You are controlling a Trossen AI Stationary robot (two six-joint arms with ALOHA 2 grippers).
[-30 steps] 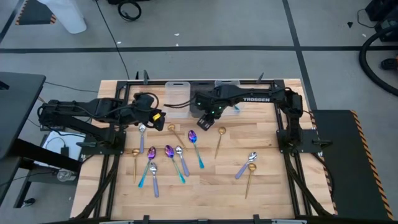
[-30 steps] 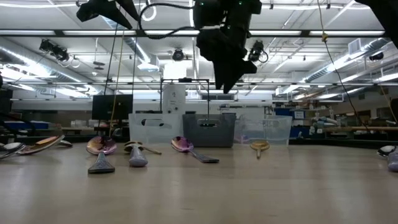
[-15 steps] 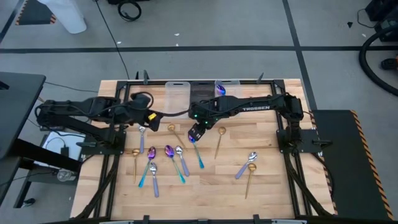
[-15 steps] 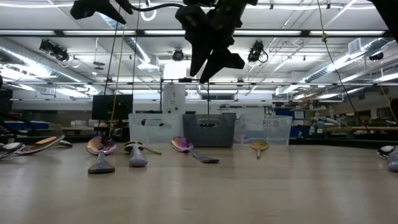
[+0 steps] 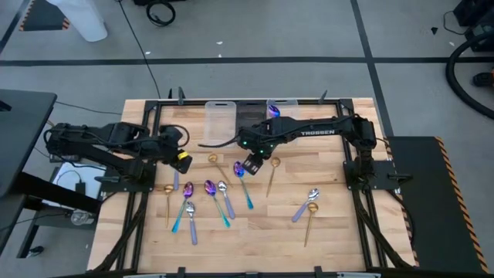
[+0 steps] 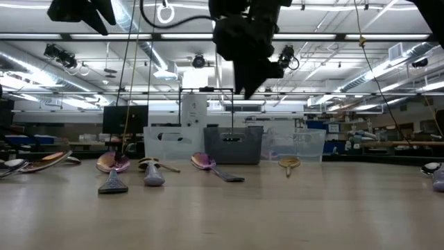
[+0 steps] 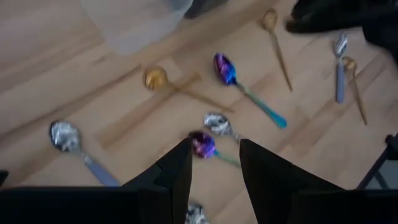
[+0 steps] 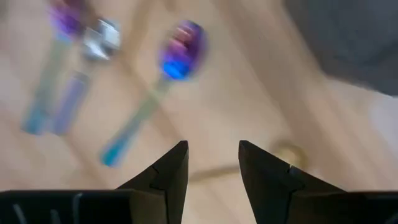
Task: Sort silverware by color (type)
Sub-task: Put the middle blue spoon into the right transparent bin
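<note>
Around a dozen small spoons lie flat on the wooden table. One purple-bowled, teal-handled spoon [image 5: 243, 182] [image 8: 177, 56] lies just below my right gripper [image 5: 252, 166] [image 8: 213, 155]. That gripper hovers open and empty above the table, beside a gold spoon [image 5: 272, 174]. My left gripper [image 5: 183, 161] [image 7: 214, 163] is open and empty too, hanging over a lavender-handled silver spoon [image 5: 176, 174]. More spoons [image 5: 202, 202] of all three kinds lie toward the near edge. Another purple-bowled spoon [image 5: 274, 112] rests in the right-hand clear bin.
Three bins stand along the far edge: a clear one [image 5: 219, 121], a dark one [image 5: 248, 113] and a clear one [image 5: 287, 104]. A silver spoon [image 5: 306, 202] and a gold spoon [image 5: 310, 219] lie apart on the right. Bare wood shows near the near edge and at the right.
My right gripper has come away from the bins toward the near edge, swinging left and then slightly back right, to hover over the purple-bowled spoon. My left gripper has drifted toward the near-left. No spoon has moved.
</note>
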